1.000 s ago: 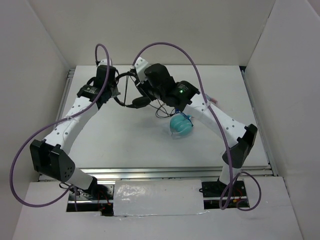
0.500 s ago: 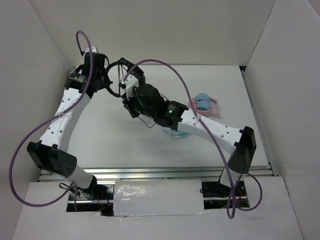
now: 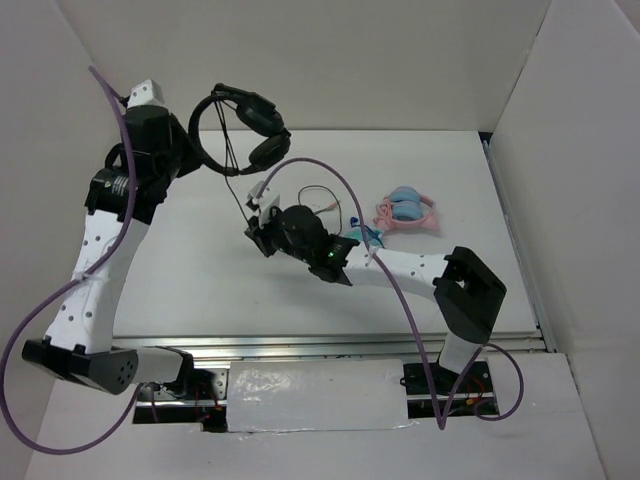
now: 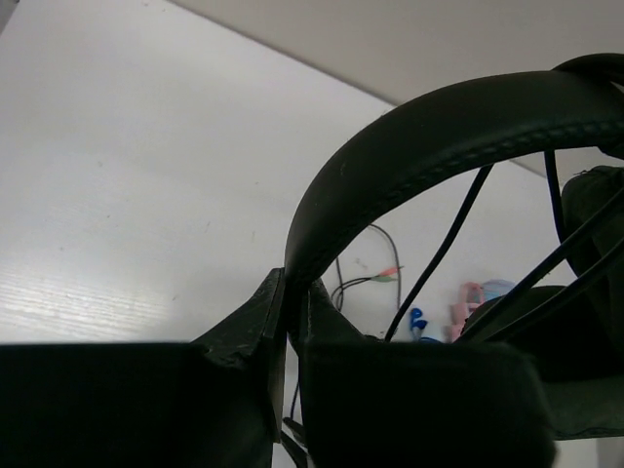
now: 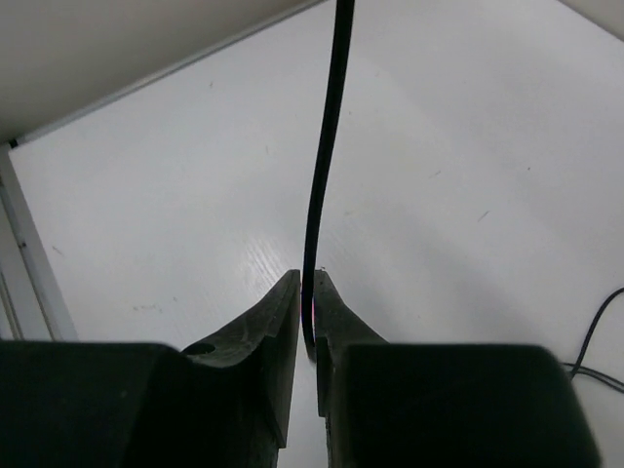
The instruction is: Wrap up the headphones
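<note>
Left arm (image 3: 95, 250): base at near left, reaching up and away, wrist high at far left.
Left claw (image 4: 292, 288): fingers pinched on the headband of the headphones (image 3: 250, 120), held aloft.
Right arm (image 3: 400, 268): elbow bent at right, forearm low, reaching left across the middle.
Right claw (image 5: 307, 283): fingers nearly together, nipping the cable (image 5: 327, 146).

Nothing to read here, no text, label, brand or number in any view. The headphones (image 3: 262, 116) show plain black, no marking legible.
</note>
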`<act>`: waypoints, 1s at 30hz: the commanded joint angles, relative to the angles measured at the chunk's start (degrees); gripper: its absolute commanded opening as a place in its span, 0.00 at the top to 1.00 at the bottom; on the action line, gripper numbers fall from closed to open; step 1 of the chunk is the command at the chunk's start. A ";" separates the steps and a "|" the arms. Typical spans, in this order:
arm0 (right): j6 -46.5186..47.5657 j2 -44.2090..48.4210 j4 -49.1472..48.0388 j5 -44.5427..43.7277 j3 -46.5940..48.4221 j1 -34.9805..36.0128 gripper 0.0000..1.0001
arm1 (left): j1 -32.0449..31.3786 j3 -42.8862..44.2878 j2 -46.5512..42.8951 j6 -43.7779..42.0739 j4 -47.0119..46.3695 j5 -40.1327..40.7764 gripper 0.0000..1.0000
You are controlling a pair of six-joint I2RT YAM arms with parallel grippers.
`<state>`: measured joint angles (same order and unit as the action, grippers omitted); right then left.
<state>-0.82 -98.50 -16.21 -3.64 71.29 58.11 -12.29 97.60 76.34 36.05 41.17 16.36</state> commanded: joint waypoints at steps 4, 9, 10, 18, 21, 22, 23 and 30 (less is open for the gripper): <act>5.03 -1.16 -34.13 5.20 -10.63 -0.18 0.77 | 0.25 4.52 -7.34 0.33 -5.93 -7.39 1.00; 5.30 -10.54 -56.16 2.16 -14.60 -0.10 0.59 | 0.25 6.98 -10.24 -0.81 -4.70 -12.13 1.00; 6.09 -12.23 -57.95 1.01 -14.07 -0.10 0.55 | 0.17 9.16 -10.33 -1.50 -4.52 -12.66 1.00; 2.41 -18.39 -43.32 4.85 -1.43 -5.36 0.48 | 0.25 23.67 -9.63 -3.80 -0.12 -19.85 1.00; -2.77 -21.02 -40.41 9.17 2.35 -8.35 0.49 | 0.17 27.89 -8.93 -4.23 0.93 -21.89 1.00; -3.83 -21.64 -39.35 10.57 3.76 -9.14 0.49 | 0.17 28.60 -8.66 -4.32 1.02 -22.24 1.00; -5.75 -21.91 -35.86 13.63 5.16 -10.89 0.50 | 0.25 28.96 -8.75 -4.41 1.02 -22.77 1.00; -10.60 -26.57 -23.44 23.23 19.23 -16.97 0.99 | 0.25 30.90 -9.80 -5.99 0.76 -25.77 1.00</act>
<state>-7.16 -123.20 -48.40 14.13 86.26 43.62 -12.19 127.63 67.55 29.74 47.07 -6.72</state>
